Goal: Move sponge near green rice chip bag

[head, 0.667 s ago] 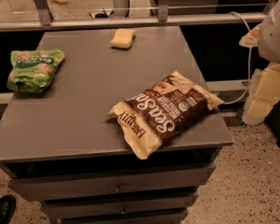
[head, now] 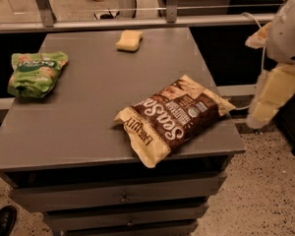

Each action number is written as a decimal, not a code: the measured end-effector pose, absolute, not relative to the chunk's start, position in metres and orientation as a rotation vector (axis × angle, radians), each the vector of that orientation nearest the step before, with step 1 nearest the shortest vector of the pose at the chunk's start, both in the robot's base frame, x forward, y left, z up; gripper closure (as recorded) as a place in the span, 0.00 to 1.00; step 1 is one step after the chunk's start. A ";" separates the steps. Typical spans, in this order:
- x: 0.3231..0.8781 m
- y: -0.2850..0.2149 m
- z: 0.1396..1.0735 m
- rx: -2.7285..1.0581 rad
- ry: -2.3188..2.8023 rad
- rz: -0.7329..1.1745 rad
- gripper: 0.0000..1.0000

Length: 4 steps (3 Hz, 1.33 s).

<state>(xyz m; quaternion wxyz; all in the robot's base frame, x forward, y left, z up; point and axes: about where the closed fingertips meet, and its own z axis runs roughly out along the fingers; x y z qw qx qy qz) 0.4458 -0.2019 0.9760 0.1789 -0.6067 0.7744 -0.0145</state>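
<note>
The main risk I judge from here is the reach. The gripper (head: 271, 98) hangs off the surface (head: 88, 112) at about 3 o'clock, and the large brown snack bag (head: 177, 117) lies at 4 to 5 o'clock, close to a low, straight path inward. A low sweep could nudge that bag toward the near edge. The sponge (head: 129, 40) is soft and sits close to the far edge at 12 o'clock, so a glancing descent could push it off the back instead of gripping it. A drag toward the green rice chip bag (head: 35, 73) at 9 to 10 o'clock might shove the light bag.

From the gripper, the sponge lies toward 10 o'clock, well apart and untouched. The jaws are wide open.
</note>
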 end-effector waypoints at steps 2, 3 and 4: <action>0.528 -0.096 0.966 -1.618 1.990 0.122 0.00; 0.568 -0.042 0.968 -1.541 1.928 0.186 0.00; 0.568 -0.042 0.968 -1.541 1.928 0.186 0.00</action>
